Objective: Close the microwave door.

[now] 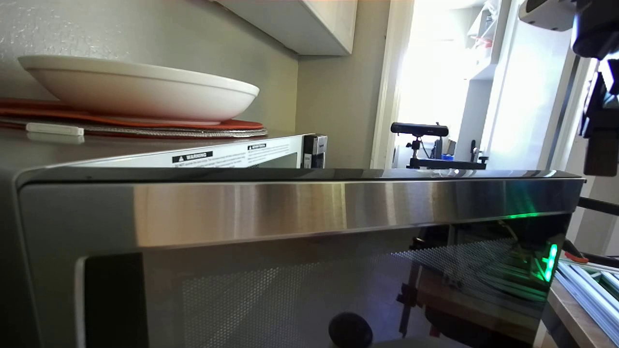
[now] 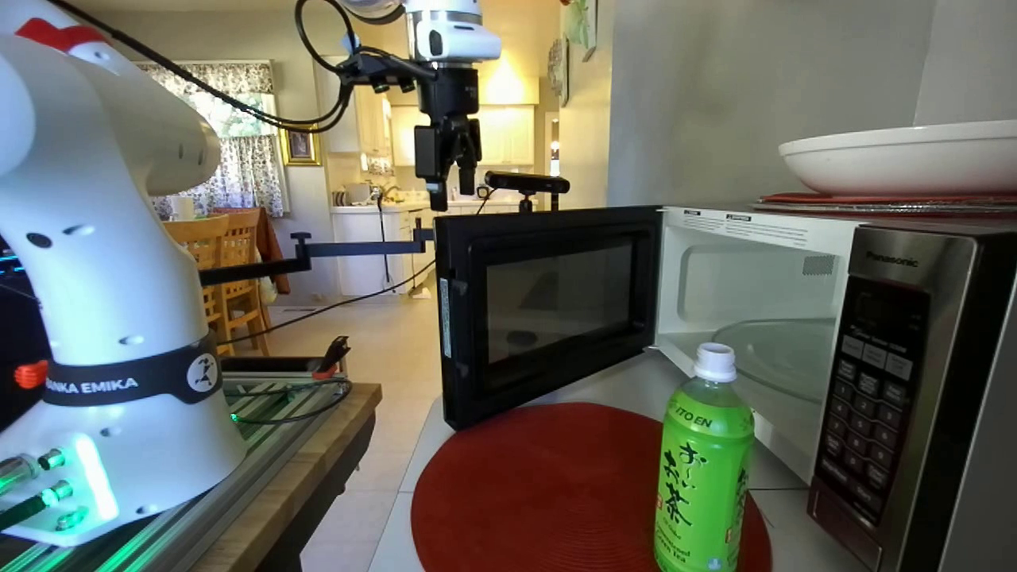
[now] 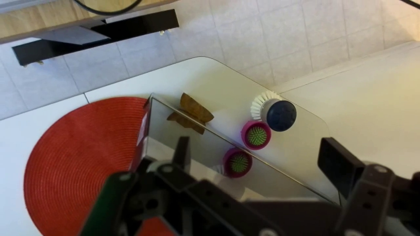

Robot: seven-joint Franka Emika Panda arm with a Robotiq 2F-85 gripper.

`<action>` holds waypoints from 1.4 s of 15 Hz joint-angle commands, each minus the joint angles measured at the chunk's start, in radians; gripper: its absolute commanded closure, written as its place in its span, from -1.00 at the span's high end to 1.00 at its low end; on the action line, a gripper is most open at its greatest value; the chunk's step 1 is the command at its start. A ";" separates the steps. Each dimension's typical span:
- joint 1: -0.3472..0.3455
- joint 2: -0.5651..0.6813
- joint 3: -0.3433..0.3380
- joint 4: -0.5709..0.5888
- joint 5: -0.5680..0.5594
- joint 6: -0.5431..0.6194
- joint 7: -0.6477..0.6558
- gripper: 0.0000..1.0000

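Steel-faced, the door (image 2: 556, 302) stands out from the microwave (image 2: 739, 274), wide open; closing, I judge, has yet to start. Higher, near its free end (image 2: 457, 318), hangs the gripper (image 3: 259, 155), fingers (image 3: 339, 164) apart, holding nothing. Next it should probably drop beside the outer face (image 1: 309, 208) and push inward, minding the bottle (image 2: 703, 477). The microwave holds a glass turntable (image 2: 783, 349); bowl (image 1: 140, 92) and bottle hide their contents.

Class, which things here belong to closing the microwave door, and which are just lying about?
For the job: microwave door; microwave body; gripper.
Just lying about: green tea bottle; round red placemat; white bowl; white-bristled brush; pink thing with green bristles.
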 commanded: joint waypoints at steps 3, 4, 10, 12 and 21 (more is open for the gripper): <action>0.003 0.032 -0.001 -0.003 -0.050 -0.015 0.015 1.00; 0.002 0.037 0.000 -0.005 -0.058 -0.013 0.015 1.00; -0.002 0.055 -0.004 -0.009 -0.111 0.026 -0.002 1.00; -0.002 0.061 -0.009 -0.009 -0.123 0.049 -0.009 1.00; 0.015 0.151 -0.043 -0.011 -0.152 0.202 -0.127 1.00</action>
